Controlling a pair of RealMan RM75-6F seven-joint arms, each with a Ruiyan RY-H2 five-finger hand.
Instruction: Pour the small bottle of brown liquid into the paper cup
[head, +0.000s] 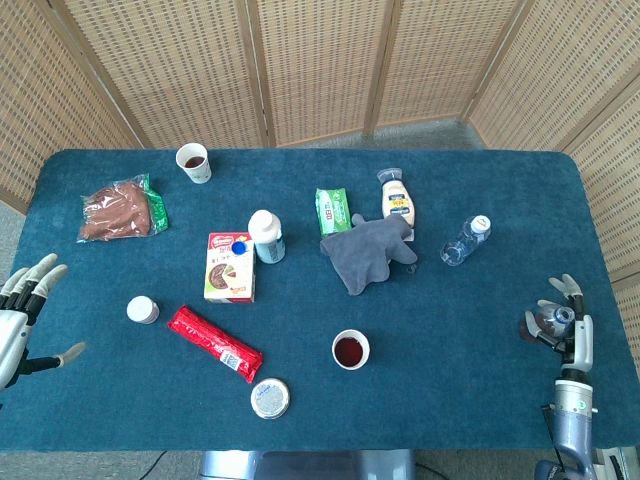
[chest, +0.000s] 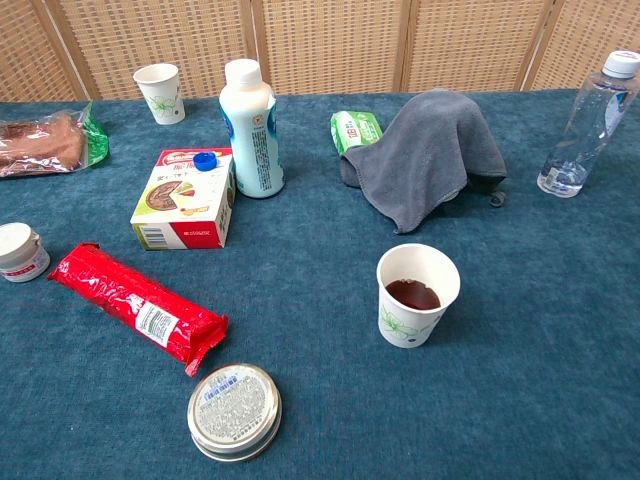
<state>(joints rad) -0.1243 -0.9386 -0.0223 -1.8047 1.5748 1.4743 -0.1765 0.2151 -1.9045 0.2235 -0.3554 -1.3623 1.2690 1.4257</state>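
Small bottle (head: 551, 320) tucked in the right hand (head: 556, 325) at about 4 o'clock on the bench (head: 480, 400), fingers opening round it. Looks light, rigid and probably slick, so best gripped round the body, below the neck. Too small to call the long axis; mouth seems to face up. Paper cup (chest: 417, 295) near 6 o'clock, upright, already showing brown liquid, well apart from the bottle. Thin walls, easy to tip. Left hand (head: 22, 312) out at 8 o'clock, fingers spread, holding nothing.

Teal table (chest: 560, 330), red packet (chest: 135, 305), grey cloth (chest: 430, 150), white-and-green cup (chest: 415, 300).
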